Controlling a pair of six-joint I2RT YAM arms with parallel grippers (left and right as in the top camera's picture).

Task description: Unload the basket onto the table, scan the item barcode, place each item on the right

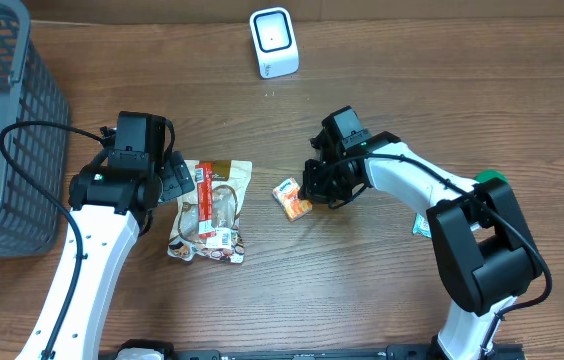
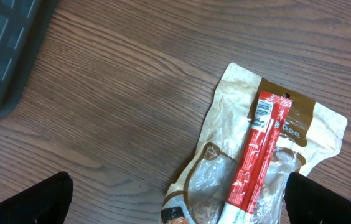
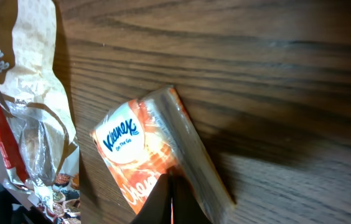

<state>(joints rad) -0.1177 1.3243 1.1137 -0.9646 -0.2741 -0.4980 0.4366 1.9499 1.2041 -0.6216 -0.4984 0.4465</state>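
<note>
Position of tissue pack [image 1: 291, 198] at right gripper [image 1: 312, 192]

Right gripper is closed, fingers pressed together. Its tips meet the near edge of the tissue pack, which lies flat on the table with its label up, just ahead of them. Cannot tell if any wrapper is pinched. Left gripper [image 1: 177, 180] is spread wide and holds nothing. Bag [image 1: 211, 210] with red stick [image 2: 256, 155] on top lies flat between and ahead of its fingers. Scanner [image 1: 274, 42] stands well beyond both.

You see an orange and white pack [image 3: 138, 149]. The bag [image 2: 225, 118] is tan and brown, the stick [image 2: 259, 155] red.
</note>
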